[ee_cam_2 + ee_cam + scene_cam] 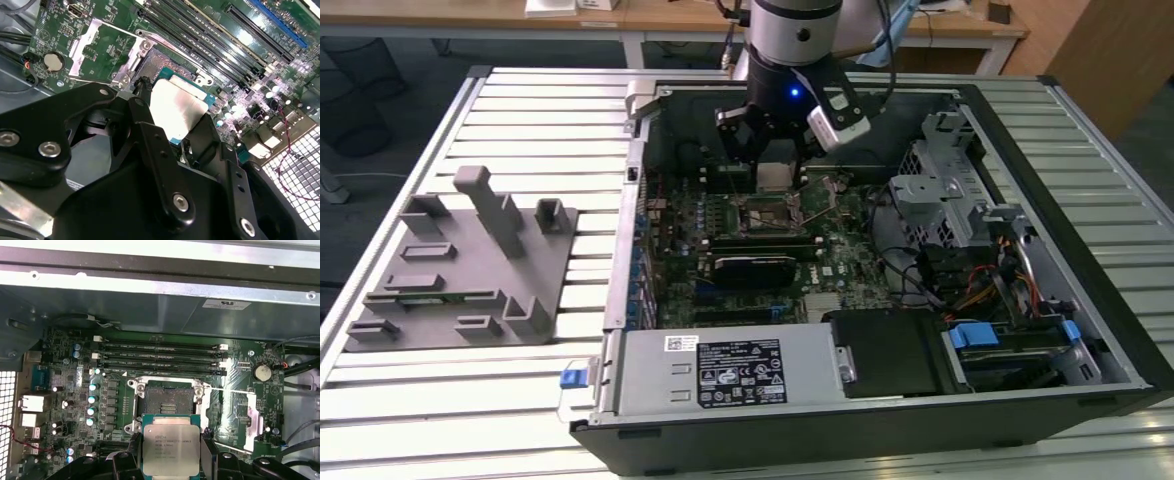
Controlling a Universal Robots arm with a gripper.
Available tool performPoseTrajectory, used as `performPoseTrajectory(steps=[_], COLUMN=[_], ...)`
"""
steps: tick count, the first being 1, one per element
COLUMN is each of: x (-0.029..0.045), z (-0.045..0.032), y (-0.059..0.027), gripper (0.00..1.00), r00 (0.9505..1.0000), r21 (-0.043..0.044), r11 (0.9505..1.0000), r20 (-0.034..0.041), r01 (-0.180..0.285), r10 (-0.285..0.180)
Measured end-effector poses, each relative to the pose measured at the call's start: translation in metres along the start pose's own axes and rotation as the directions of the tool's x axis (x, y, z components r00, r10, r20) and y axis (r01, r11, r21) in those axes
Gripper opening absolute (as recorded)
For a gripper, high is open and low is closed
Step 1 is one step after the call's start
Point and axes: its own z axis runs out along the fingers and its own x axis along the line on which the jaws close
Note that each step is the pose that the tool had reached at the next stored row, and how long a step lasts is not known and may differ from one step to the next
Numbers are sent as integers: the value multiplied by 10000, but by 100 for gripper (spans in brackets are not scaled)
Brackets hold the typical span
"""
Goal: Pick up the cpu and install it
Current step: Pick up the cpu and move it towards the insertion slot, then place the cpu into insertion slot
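Gripper closed on cpu | poised by open socket mid-motherboard | we risk skewed seating bending contacts

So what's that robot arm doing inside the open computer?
The arm's gripper is clamped on the cpu, a small silvery chip, gripping it by two opposite edges. It holds the chip over the green motherboard inside the open computer case, close to the empty socket, whose metal frame is swung open. The chip is not yet seated in the socket.
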Motion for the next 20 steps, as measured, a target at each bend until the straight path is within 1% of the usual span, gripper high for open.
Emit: performPoseTrajectory(steps=[14,17,20], x=[0,0,0], z=[5,5,5], y=[0,0,0], gripper=[55,55,55], r00=[10000,9993,9971], r21=[1,3,9], r11=[10000,9993,9971], r20=[2,23,46], r01=[-35,-371,-760], r10=[35,371,760])
